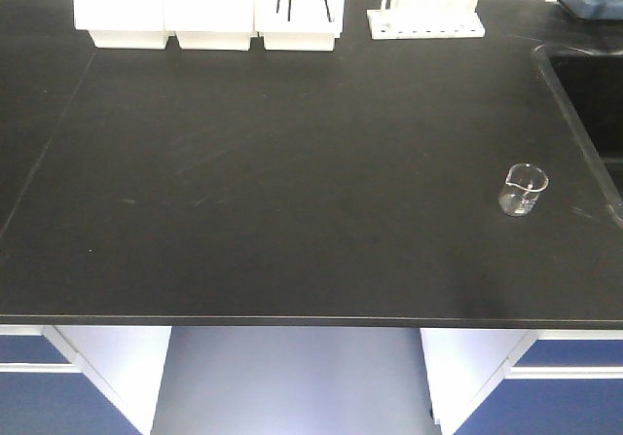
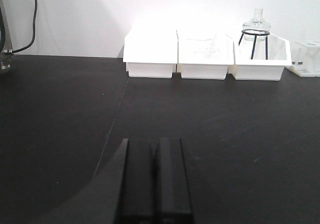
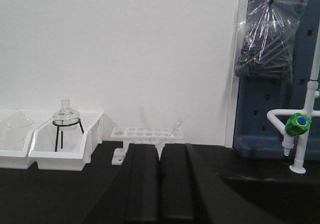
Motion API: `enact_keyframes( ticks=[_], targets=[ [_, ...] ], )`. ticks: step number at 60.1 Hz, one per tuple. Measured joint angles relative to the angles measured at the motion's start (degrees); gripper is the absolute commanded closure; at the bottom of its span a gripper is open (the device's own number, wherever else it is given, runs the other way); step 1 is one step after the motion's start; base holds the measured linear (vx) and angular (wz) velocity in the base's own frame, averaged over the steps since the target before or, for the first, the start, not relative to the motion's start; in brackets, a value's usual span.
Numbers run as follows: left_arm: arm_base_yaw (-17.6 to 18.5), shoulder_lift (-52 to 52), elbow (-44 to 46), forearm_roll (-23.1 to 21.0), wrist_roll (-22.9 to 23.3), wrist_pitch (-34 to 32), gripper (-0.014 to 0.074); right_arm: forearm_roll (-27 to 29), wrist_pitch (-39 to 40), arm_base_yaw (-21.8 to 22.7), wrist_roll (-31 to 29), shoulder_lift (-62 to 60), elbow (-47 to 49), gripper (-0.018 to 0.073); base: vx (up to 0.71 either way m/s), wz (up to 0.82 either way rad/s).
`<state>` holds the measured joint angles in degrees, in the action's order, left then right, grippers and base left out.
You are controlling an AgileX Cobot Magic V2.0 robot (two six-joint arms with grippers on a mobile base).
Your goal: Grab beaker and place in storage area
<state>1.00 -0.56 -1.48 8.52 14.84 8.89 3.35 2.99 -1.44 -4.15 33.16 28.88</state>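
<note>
The beaker (image 1: 525, 189), small, clear and upright, stands on the black benchtop (image 1: 292, 192) at the right, close to the sink edge. Neither wrist view shows it. My left gripper (image 2: 153, 143) is shut, its two dark fingers pressed together back from the bench, facing its left part. In the right wrist view my right gripper (image 3: 160, 148) is shut too, with nothing between its fingers, pointing at the back wall. The storage area is out of view.
Three white bins (image 1: 206, 12) line the back edge; the right one holds a glass flask on a black tripod (image 2: 255, 31). A white test-tube rack (image 3: 146, 136) stands beside them. A sink (image 1: 589, 94) with a green-handled tap (image 3: 298, 126) is at the right.
</note>
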Motion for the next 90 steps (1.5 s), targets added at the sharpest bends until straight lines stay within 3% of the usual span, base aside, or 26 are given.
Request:
enact_keyframes(
  ticks=[19, 31, 38, 53, 58, 71, 90],
  targets=[
    [0.0, 0.0, 0.0, 0.0, 0.0, 0.0, 0.0605, 0.1, 2.1, 0.0, 0.0, 14.3, 3.1, 0.0548, 0.00, 0.00],
    [0.0, 0.0, 0.0, 0.0, 0.0, 0.0, 0.0605, 0.1, 2.7, 0.0, 0.4, 15.6, 3.1, 0.0454, 0.00, 0.00],
    [0.0, 0.0, 0.0, 0.0, 0.0, 0.0, 0.0605, 0.1, 3.6, 0.0, 0.4, 15.6, 3.1, 0.0338, 0.00, 0.00],
    [0.0, 0.0, 0.0, 0.0, 0.0, 0.0, 0.0605, 0.2, 6.4, 0.0, 1.8, 15.6, 3.1, -0.0072, 0.00, 0.00],
    [0.0, 0.0, 0.0, 0.0, 0.0, 0.0, 0.0605, 0.2, 8.0, 0.0, 2.9, 15.6, 3.1, -0.0171, 0.00, 0.00],
    [0.0, 0.0, 0.0, 0.0, 0.0, 0.0, 0.0605, 0.2, 9.4, 0.0, 3.5, 15.6, 3.1, -0.0152, 0.00, 0.00],
    [0.0, 0.0, 0.0, 0.0, 0.0, 0.0, 0.0605, 0.2, 13.5, 0.0, 5.1, 21.1, 0.3, -0.0018, 0.00, 0.00]
  ],
)
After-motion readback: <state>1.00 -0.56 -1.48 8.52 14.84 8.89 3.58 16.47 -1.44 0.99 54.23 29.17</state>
